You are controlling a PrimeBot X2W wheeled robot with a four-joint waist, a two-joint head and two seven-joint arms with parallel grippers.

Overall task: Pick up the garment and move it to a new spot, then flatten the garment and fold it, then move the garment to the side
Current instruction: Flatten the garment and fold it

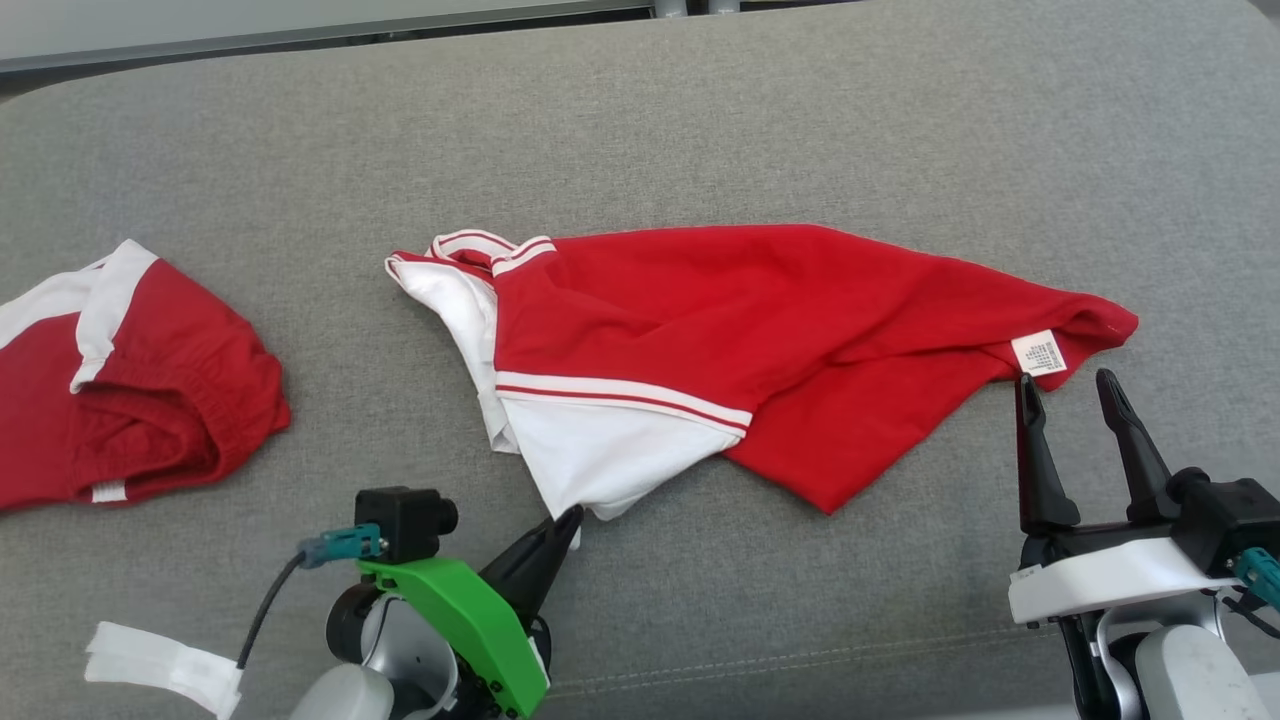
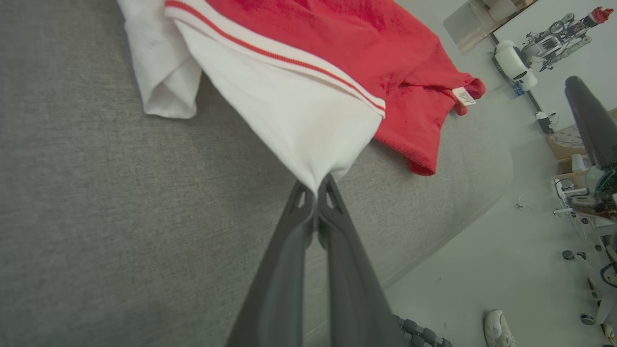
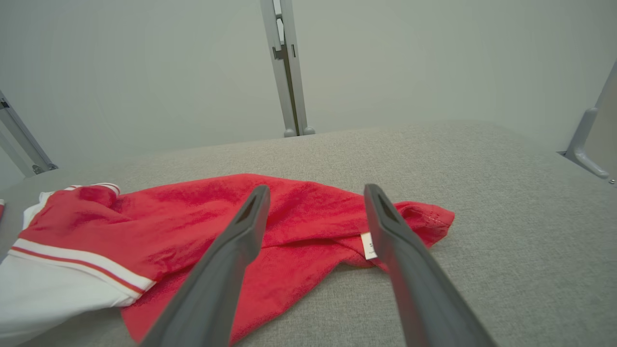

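Pinching the garment's near white corner, the left claw [image 1: 563, 522] has its fingers pressed tight together on the cloth. From there the crumpled red-and-white garment [image 1: 760, 300] stretches lengthwise to the right across the grey table [image 1: 700, 120], ending at the corner with the label [image 1: 1040, 352]. The right claw [image 1: 1066, 385] is just short of that corner, fingers spread apart and holding nothing. It looks like the nearer arm for that end.

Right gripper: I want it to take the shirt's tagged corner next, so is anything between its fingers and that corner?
Nothing visible. The right gripper is open just short of the shirt, with only bare grey cushion between its fingertips and the white tag. The other red garment lies far off to the left.
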